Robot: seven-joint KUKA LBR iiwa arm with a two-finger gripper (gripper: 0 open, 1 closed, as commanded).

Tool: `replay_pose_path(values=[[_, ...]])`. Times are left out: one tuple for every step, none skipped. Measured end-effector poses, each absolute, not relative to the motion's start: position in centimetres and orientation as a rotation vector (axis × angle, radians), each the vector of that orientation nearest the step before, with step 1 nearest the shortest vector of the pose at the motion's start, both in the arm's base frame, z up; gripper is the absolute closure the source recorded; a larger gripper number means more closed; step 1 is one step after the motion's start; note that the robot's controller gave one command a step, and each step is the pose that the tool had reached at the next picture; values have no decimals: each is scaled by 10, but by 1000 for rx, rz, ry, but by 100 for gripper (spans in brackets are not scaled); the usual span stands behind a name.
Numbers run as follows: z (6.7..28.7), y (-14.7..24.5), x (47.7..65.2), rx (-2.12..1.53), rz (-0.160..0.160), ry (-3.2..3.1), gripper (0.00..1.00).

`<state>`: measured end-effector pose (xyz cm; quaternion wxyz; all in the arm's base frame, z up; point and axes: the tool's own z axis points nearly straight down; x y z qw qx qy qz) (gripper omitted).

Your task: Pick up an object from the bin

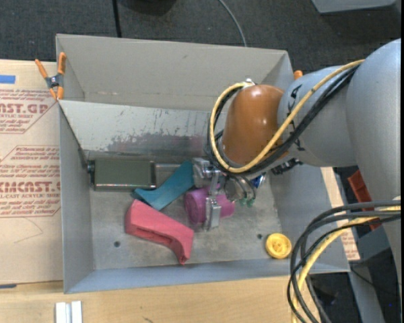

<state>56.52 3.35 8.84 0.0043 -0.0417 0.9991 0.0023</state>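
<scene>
Gripper point(212, 210) low on magenta rounded plastic piece point(196, 206), bin centre, long axis roughly left-right. Claw state: cannot tell. Flat teal plastic strip point(165, 190) touching its left. Scuffed grey metal bin point(155, 73) floor.

Pale grey rounded arm point(370, 106); glossy orange-brown dome cover point(252, 123) at wrist; yellow, black cables point(300, 261) looped round; silvery gripper point(212, 207).

Grey metal bin point(155, 79), on its floor a flat grey-green block point(123, 173) at left, teal strip point(167, 190), pink folded piece point(158, 227), purple object point(196, 206) mid-floor, small yellow disc point(278, 245) apart at right
</scene>
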Motion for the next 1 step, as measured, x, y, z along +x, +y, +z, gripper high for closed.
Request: replay_pose_path(values=[[98,36,570,-107,0,3129,100]])
